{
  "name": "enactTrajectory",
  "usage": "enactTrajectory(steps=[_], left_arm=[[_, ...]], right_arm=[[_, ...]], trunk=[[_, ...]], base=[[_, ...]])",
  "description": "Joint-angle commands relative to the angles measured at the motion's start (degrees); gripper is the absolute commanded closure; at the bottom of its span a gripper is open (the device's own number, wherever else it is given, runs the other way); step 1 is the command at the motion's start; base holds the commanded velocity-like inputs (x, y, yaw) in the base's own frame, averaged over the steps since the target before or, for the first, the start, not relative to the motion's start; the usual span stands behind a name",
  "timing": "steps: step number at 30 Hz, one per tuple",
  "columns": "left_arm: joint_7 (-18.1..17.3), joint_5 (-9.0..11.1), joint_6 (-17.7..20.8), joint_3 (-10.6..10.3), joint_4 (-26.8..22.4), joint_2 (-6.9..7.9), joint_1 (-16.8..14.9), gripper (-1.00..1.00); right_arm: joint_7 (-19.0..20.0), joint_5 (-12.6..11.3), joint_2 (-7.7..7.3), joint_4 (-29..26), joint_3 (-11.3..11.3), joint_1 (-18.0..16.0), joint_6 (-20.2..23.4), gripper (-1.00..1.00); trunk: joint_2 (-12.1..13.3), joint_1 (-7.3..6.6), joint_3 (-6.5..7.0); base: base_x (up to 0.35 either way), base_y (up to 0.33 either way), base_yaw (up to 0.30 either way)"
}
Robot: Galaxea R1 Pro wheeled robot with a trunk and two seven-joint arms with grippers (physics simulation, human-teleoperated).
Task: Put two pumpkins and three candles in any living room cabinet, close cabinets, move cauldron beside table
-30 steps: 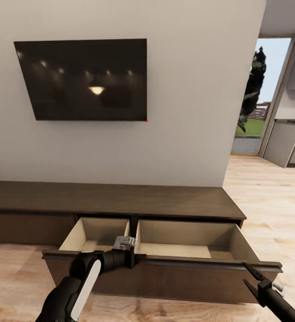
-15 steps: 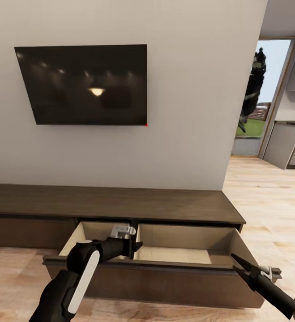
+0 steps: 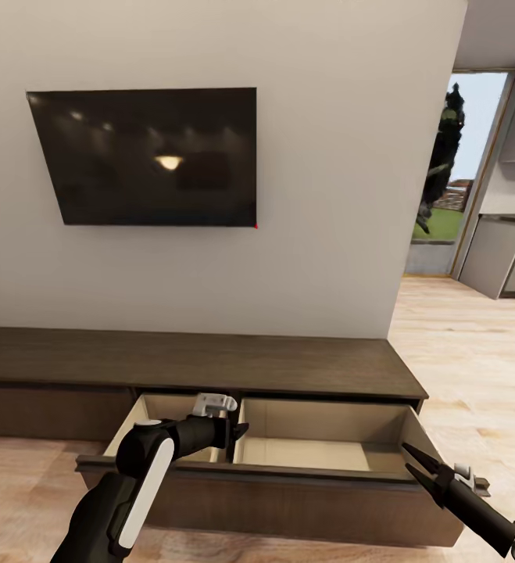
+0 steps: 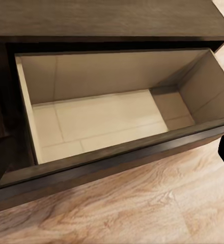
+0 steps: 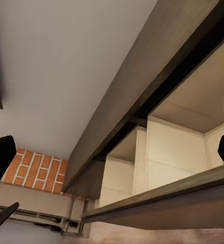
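The cabinet (image 3: 202, 363) stands against the grey wall below the TV (image 3: 144, 156), its wide drawer (image 3: 320, 453) pulled out, pale wood compartments bare inside. The left gripper (image 3: 237, 432) sits over the partition between the two compartments; whether its fingers are parted cannot be told. The right gripper (image 3: 410, 463) hovers near the drawer's right front corner, fingers spread apart, holding nothing. A red brick wall (image 5: 38, 165) appears in the right wrist view.
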Motion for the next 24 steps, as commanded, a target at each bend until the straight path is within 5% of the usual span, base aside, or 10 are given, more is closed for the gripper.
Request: enactTrajectory(steps=[1, 11, 24], left_arm=[[-0.24, -0.18, 0.24, 0.05, -0.03, -0.02, -0.03, -1.0], [-0.14, -0.24, -0.05, 0.1, -0.03, -0.02, 0.04, -1.0], [1.93, -0.24, -0.41, 0.14, -0.03, -0.02, 0.09, -1.0]], right_arm=[[0.11, -0.21, 0.0, 0.03, -0.09, -0.04, 0.48, -1.0], [1.25, -0.2, -0.01, 0.03, -0.06, -0.03, 0.52, -1.0], [1.43, -0.2, 0.08, 0.03, 0.28, -0.02, 0.57, -1.0]], trunk=[[0.39, -0.24, 0.12], [4.4, -2.43, 1.96], [7.61, -4.19, 3.41]], base=[[0.0, 0.0, 0.0], [0.0, 0.0, 0.019], [0.0, 0.0, 0.251]])
